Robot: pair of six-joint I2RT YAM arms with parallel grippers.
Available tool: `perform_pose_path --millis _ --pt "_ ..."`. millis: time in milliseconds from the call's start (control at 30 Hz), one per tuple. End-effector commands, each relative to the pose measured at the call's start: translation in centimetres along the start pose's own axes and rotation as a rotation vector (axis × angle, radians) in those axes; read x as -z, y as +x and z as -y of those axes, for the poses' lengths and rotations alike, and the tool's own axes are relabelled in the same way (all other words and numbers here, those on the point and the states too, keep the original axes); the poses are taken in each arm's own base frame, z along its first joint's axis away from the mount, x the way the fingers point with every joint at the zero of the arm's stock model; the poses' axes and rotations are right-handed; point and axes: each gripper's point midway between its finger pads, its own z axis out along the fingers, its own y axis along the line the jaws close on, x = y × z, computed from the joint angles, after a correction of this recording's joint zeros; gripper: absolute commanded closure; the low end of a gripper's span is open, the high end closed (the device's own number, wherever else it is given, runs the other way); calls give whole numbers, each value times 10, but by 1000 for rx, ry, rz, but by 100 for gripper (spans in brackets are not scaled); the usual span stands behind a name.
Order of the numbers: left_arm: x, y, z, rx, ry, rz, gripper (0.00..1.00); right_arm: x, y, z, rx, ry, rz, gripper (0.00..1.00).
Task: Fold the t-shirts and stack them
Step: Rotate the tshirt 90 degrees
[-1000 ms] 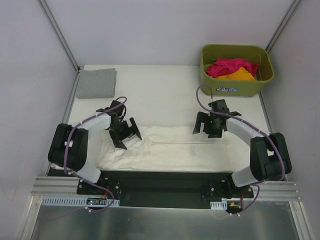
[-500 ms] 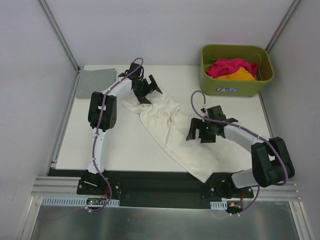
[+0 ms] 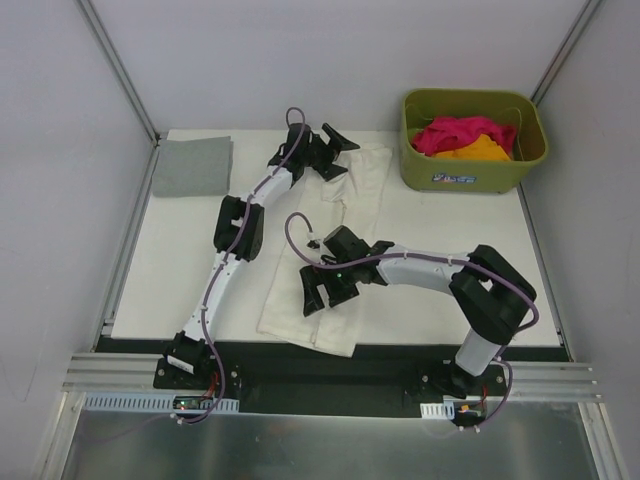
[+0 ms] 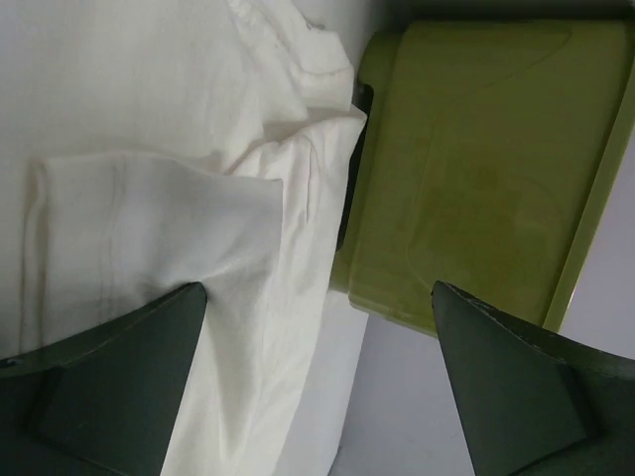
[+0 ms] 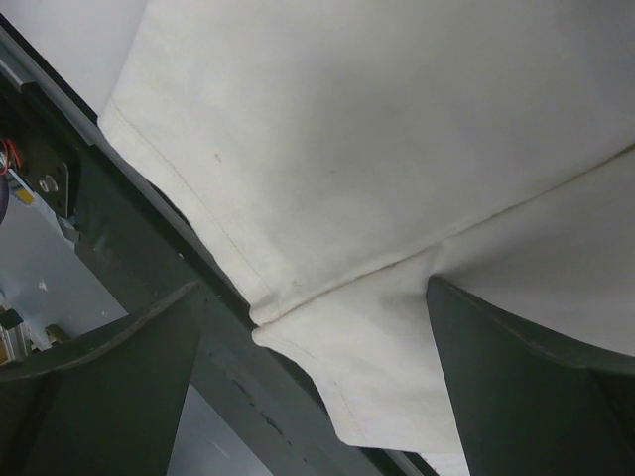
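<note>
You've got cream-white tee [image 3: 365, 185] stretched long, far-to-near, at ctr; grey tee [image 3: 192, 166] folded flat far-left; magenta tee [image 3: 450, 133] & orange tee [image 3: 478, 150] bunched in basket [image 3: 470, 176].

cream shirt [image 3: 366, 195] now lengthwise, seemingly unheld

Top view: my fixed camera, high behind the arm bases, looks down over the whole counter [image 3: 170, 270], with the basket [image 3: 474, 140] at far right.
Left wrist view: close, facing mostly sideways at the basket's left wall and the cream shirt [image 4: 179, 218] just beside it.
Right wrist view: very close on the shirt's hem at the counter's near edge, well apart from the basket.
Shared: I see the shirt in all three, and the basket in the top and left wrist views.
</note>
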Motion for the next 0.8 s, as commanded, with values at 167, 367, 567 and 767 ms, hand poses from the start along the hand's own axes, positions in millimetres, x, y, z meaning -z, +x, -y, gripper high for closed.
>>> perform_pose_path --millis 167,367,567,767 --pt "15 -60 1 -166 -100 279 1 21 7 -1 -18 64 7 3" --pt "48 -96 -4 -189 -231 415 1 46 28 3 -48 85 42 3" --pt "62 -100 61 -288 -110 419 1 81 10 -6 -26 109 189 3" --pt "138 -88 175 -491 -21 495 1 118 -3 10 -88 204 411 3"
